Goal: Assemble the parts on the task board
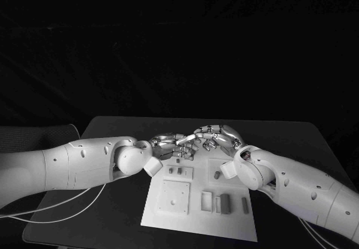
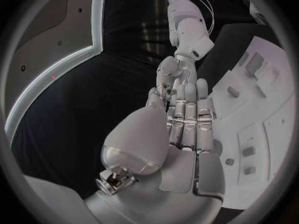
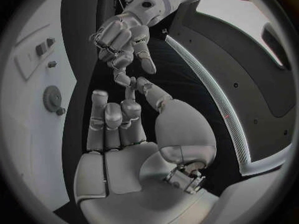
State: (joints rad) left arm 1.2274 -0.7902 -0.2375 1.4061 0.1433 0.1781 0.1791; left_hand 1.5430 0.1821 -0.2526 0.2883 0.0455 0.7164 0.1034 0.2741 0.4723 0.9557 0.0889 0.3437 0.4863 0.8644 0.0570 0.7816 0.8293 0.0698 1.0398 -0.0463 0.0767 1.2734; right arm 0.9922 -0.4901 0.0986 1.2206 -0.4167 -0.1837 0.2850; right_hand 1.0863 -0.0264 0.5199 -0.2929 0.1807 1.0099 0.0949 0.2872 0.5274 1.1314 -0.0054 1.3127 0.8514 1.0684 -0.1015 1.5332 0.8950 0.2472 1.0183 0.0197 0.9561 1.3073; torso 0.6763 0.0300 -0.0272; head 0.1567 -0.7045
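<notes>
Task board [image 1: 174,213] is lying mid-bench, nearer the near edge, small parts [image 1: 222,203] sitting on it. Past its far end, left hand [image 1: 174,145] and right hand [image 1: 218,136] are meeting fingertip to fingertip; whether the fingers are pinching anything, cannot tell.

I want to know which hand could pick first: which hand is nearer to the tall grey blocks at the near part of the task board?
Right. The right hand and left hand meet above the task board's far end, both away from the grey blocks; these lie on the right arm's side.
</notes>
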